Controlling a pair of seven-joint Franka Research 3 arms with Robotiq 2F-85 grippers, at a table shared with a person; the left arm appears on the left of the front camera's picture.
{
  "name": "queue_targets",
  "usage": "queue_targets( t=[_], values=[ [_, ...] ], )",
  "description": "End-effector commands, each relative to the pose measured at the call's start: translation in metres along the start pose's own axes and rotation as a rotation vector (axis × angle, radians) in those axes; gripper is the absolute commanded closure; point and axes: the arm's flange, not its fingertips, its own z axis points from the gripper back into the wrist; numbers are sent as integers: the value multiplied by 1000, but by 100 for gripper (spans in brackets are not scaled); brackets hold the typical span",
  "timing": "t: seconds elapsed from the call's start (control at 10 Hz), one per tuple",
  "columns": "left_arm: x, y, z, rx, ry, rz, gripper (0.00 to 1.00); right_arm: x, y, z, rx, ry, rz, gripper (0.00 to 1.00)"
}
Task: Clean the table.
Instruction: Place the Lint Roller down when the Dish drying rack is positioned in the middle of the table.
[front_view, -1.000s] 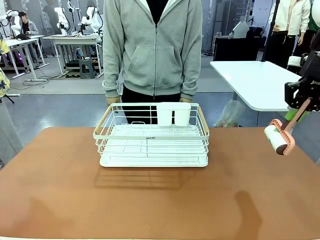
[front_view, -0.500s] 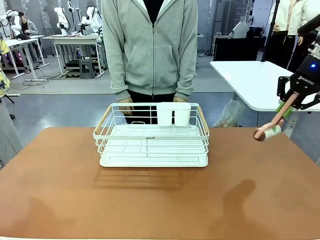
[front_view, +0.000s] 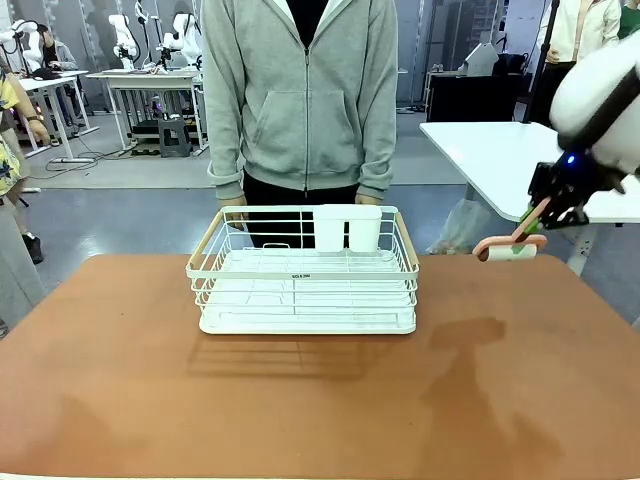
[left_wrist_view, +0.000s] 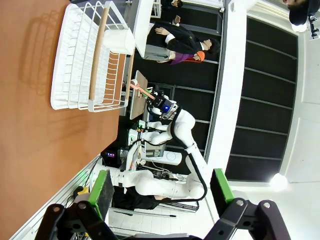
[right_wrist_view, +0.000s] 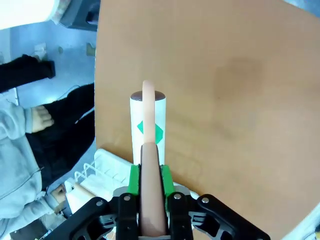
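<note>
Terracotta and matte, the counter spreads wide and smooth across the foreground, its reddish-brown top bare apart from one rack near the far edge and soft shadows to the right of middle. One white wire dish rack sits there, with pale wooden side rails, a white drip tray beneath and two white cutlery cups hung on its back wall. A person in a grey zip hoodie stands just behind it, hands at its far rim. Over the counter's right side the right gripper pinches the pink handle of a single lint roller between its green pads, the white paper roll held above the surface. The left gripper is spread wide, holding nothing.
</note>
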Motion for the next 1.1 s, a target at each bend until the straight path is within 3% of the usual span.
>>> queue_targets(
  t=[0.0, 0.5, 1.0],
  values=[
    [-4, 0, 2, 4, 10, -7, 0, -11, -7, -24, 35, -11, -33, 79],
    [-4, 0, 2, 4, 10, -7, 0, 0, -19, -70, 62, -8, -41, 79],
    [-4, 0, 2, 4, 10, -7, 0, 7, -19, -90, 68, -34, -47, 79]
  ],
)
